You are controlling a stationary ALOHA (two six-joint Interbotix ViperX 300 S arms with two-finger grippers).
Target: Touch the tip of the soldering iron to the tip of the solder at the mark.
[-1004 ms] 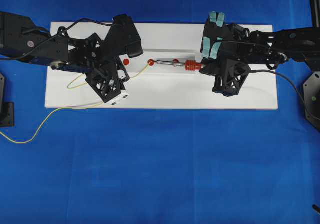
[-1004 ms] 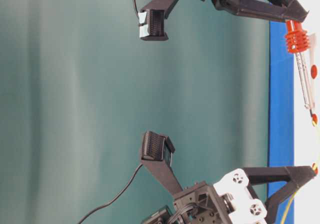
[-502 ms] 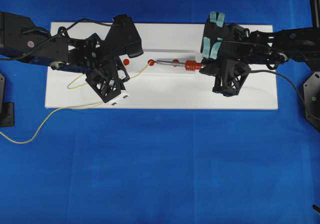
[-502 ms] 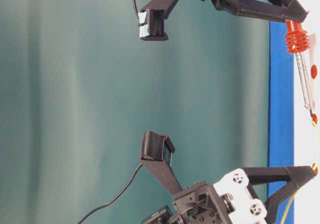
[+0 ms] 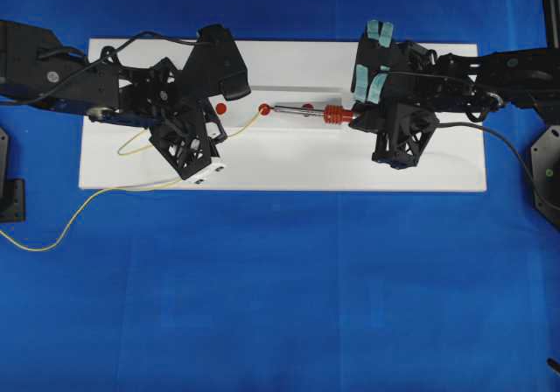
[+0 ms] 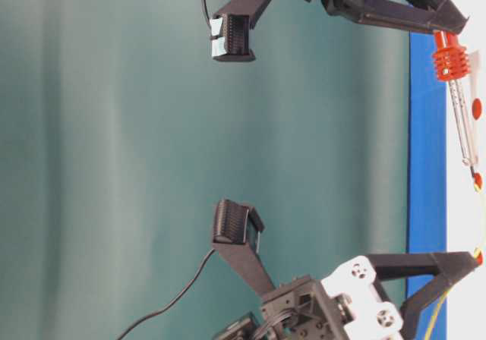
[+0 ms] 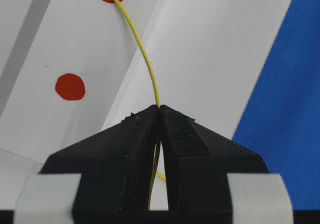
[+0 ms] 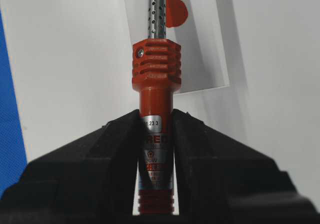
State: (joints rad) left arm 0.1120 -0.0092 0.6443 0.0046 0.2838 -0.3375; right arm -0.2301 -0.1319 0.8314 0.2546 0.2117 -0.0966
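We take the white board [image 5: 289,160] as our landmark: it lies on blue cloth [image 5: 280,296], with wide bare cloth beyond its near edge and a bare strip of board along that edge. The left gripper [image 7: 159,115] is clenched on the solder [image 7: 145,54], a thin yellow wire that arcs from the jaws to a red dot [image 5: 264,109] near the board's middle. The right gripper [image 8: 156,121] grasps the soldering iron [image 5: 315,112] by its red-orange handle; its ribbed collar and perforated metal shaft point at that same dot, where both tips meet.
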